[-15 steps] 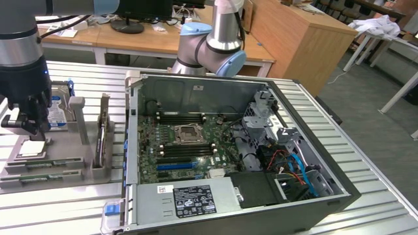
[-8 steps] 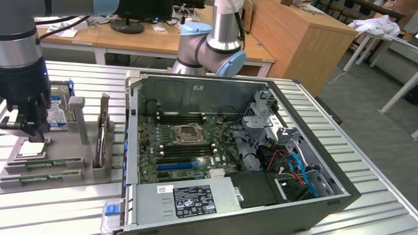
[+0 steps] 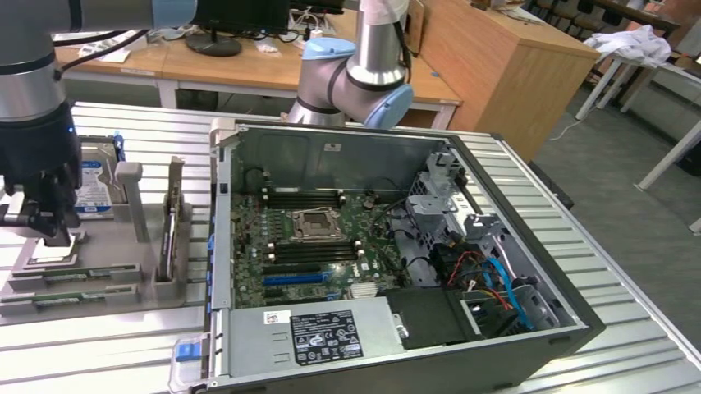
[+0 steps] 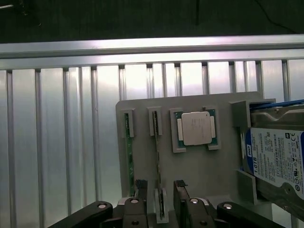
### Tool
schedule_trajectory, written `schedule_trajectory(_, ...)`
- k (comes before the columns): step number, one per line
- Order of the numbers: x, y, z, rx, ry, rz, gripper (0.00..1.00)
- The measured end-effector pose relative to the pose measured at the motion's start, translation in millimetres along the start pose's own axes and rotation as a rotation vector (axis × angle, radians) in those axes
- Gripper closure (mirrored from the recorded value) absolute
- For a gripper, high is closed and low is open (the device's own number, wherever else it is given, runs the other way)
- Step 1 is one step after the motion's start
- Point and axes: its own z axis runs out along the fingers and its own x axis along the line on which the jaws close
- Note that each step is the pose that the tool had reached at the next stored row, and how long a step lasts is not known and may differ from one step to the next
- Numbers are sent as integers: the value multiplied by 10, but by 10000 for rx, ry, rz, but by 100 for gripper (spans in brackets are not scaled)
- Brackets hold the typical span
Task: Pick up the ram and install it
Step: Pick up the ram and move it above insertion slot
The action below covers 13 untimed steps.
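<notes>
Hovering above the grey parts holder on the slatted desk, the hand is released: its fingers are spread to either side of one ram stick, w/o visible contact. That stick sits in its slot in the holder. A second ram stick lies parallel in the next slot. Beside them are the processor chip, then a hard drive w/ blue label. Exterior view — open PC case to the holder's right, motherboard exposed.
</notes>
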Motion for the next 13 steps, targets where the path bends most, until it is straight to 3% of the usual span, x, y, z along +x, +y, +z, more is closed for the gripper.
schedule_trajectory(13,188,16,-3,-1,0,0,64)
